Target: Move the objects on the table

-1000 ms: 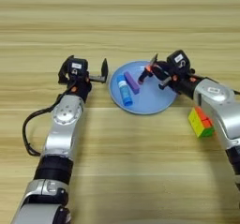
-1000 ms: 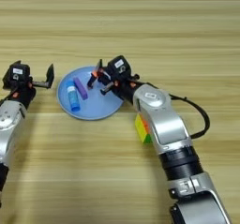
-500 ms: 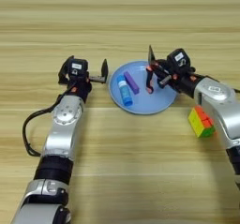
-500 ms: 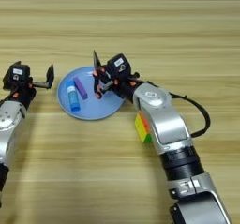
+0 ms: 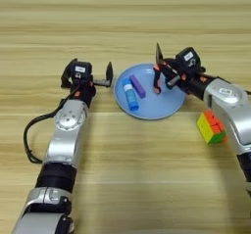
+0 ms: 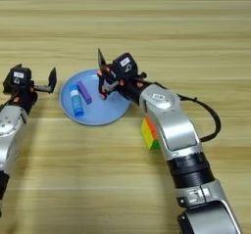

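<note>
Resting at the plate's point(image 5: 169, 108) nine o'clock, the left end effector point(image 5: 109, 76) is released. Inside lie glue stick point(image 5: 130, 94) and purple bar point(image 5: 138, 86); no writing legible. Right end effector point(image 5: 164, 75) clenches pliers point(image 5: 158, 76) over the plate. Cube point(image 5: 211, 127) sits on bench point(image 5: 125, 22) at four o'clock.

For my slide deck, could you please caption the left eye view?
Right gripper holds pliers over blue plate; left gripper open beside it.

One light-blue plate point(image 5: 147, 108) is sitting on the single wooden bench point(image 5: 122, 22). One blue-and-white glue stick point(image 5: 130, 93) and one purple bar point(image 5: 138, 86) are lying on it. One pair of orange-handled pliers point(image 5: 159, 71) is showing over the plate. One multicoloured puzzle cube point(image 5: 211, 127) is resting on the wood. Two claws are showing: the left claw point(image 5: 91, 77) and the right claw point(image 5: 169, 74).
</note>
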You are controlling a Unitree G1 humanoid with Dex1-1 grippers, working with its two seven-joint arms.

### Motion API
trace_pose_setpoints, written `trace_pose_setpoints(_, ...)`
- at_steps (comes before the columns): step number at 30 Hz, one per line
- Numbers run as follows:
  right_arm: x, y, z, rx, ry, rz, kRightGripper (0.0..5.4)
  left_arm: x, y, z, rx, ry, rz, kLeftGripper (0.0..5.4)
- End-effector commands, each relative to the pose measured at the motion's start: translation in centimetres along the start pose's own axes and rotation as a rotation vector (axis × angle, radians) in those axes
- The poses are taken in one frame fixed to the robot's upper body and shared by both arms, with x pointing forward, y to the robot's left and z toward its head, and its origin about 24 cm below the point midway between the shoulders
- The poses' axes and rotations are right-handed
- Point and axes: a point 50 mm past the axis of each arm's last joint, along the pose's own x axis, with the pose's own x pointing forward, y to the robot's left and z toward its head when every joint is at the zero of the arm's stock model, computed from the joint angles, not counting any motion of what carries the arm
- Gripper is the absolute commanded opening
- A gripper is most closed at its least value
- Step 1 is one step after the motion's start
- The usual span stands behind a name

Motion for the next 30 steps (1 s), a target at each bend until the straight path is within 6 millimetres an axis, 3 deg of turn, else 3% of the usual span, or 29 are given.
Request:
trace_pose_setpoints(1,0.1,-0.2,1.8,-0.013,-0.058,0.003,0.89,0.1,0.1,0.2,0.003,-0.002,-0.006,5.40)
trace_pose_setpoints(22,0.9,-0.6,3.8,-0.035,-0.110,0.005,0.89,-2.7,-1.6,2.6,0.006,-0.064,-0.302,5.40)
trace_pose_setpoints(30,1.1,-0.2,4.8,-0.048,-0.136,0.019,0.89,-3.1,-3.6,2.3,0.015,-0.044,-0.405,5.40)
